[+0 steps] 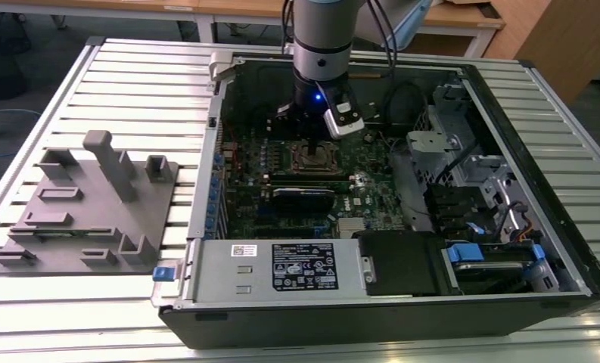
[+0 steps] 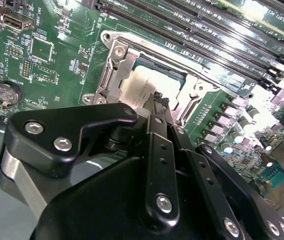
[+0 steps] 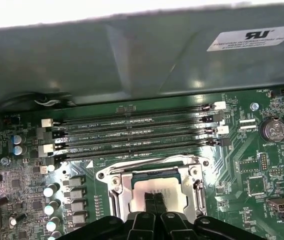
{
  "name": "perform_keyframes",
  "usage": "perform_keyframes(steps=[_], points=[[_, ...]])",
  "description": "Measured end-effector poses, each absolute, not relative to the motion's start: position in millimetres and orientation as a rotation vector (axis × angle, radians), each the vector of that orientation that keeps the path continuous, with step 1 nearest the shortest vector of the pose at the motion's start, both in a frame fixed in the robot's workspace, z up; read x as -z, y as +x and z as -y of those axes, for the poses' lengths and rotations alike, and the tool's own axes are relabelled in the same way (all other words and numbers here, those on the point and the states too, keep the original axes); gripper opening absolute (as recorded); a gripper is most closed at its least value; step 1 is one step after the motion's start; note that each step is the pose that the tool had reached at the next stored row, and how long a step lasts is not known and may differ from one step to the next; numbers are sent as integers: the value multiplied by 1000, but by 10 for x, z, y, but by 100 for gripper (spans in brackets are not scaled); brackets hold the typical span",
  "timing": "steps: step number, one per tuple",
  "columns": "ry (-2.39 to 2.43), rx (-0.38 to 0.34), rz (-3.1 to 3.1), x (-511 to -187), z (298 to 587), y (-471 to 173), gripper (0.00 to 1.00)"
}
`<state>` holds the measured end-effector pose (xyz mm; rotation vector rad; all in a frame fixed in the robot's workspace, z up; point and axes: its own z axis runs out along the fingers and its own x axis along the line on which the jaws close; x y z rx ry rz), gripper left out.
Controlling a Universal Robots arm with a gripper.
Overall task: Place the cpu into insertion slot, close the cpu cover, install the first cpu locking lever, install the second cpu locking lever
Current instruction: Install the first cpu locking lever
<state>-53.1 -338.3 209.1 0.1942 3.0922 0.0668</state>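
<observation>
1. Exterior view: an open computer case [image 1: 401, 302] lies on a slatted metal table [image 1: 138, 83], with wooden desks and a grey floor behind it. One grey moulded fixture [image 1: 88, 208] sits on the slats at the exterior view's left of the case. One arm comes down into the case, and its gripper [image 1: 315, 144] hangs right over the insertion slot [image 1: 315, 159] on the green motherboard [image 1: 279, 189]. The arm's top is cut off by the frame edge.
2. Second wrist view: the gripper's black linkage blocks the lower half. Its two fingertips [image 2: 158, 101] are pressed together with no gap, on or just above the cpu [image 2: 142, 82]; I can't tell if they touch it. The cpu lies flat in the slot, framed by the silver cpu cover [image 2: 119, 65], which is down around it.
3. First wrist view: four long memory slots [image 3: 132, 132] run side by side just beyond the socket, under the case's grey wall [image 3: 132, 55]. The clenched fingertips [image 3: 153, 200] hide the cpu's [image 3: 154, 186] near edge. One coin battery [image 3: 274, 130] sits off to one side.
</observation>
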Motion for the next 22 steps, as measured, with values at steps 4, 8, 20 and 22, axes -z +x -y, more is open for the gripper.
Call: perform_keyframes(steps=[4, 8, 20, 22], points=[[194, -67, -3092, -2124, 3383, -531, 11], [194, -68, -3092, -2140, 3383, -531, 11], [196, -66, -3112, -2139, 3383, -509, 11], [195, -66, -3112, -2139, 3384, -485, 11]])
